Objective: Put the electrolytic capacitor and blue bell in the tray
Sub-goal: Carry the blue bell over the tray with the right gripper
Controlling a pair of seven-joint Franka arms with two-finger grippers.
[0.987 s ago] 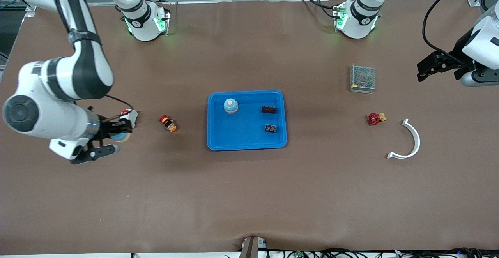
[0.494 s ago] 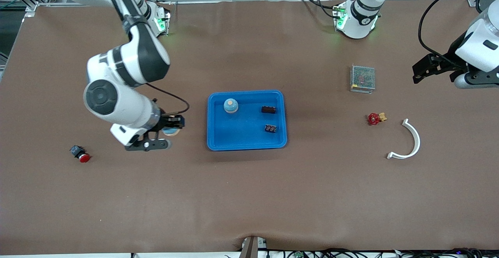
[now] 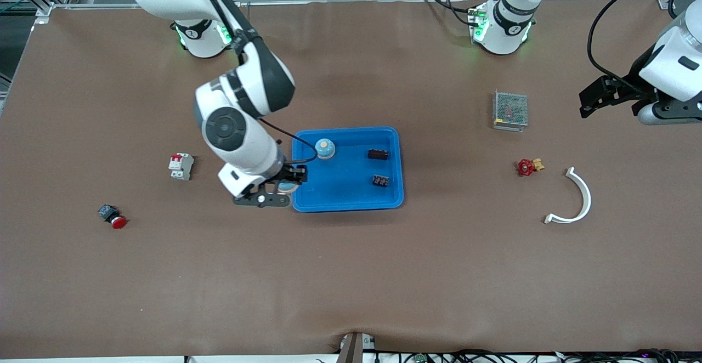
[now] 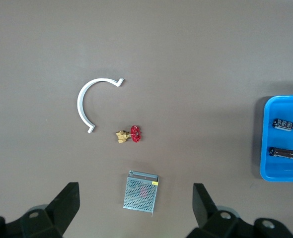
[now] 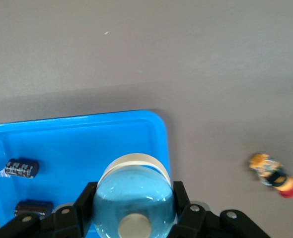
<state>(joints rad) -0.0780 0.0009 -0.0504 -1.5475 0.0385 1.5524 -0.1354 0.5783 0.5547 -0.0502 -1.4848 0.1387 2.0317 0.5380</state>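
blue bell [image 5: 133, 198] is being pinched by the right gripper [image 3: 285, 185] over the tray [image 3: 346, 205] rim; releasing now is risking a bounce onto the table. left gripper [image 4: 134, 208] is waiting, spread.

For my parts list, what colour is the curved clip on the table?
White; the curved clip shows best in the left wrist view.

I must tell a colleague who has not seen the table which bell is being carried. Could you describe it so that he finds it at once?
Find the blue tray mid-table. At its edge toward the right arm's end, the right pincer is shut on a blue bell: a glossy dome with a pale button on top. A second bell already sits in the tray, so choose the one held in the air.
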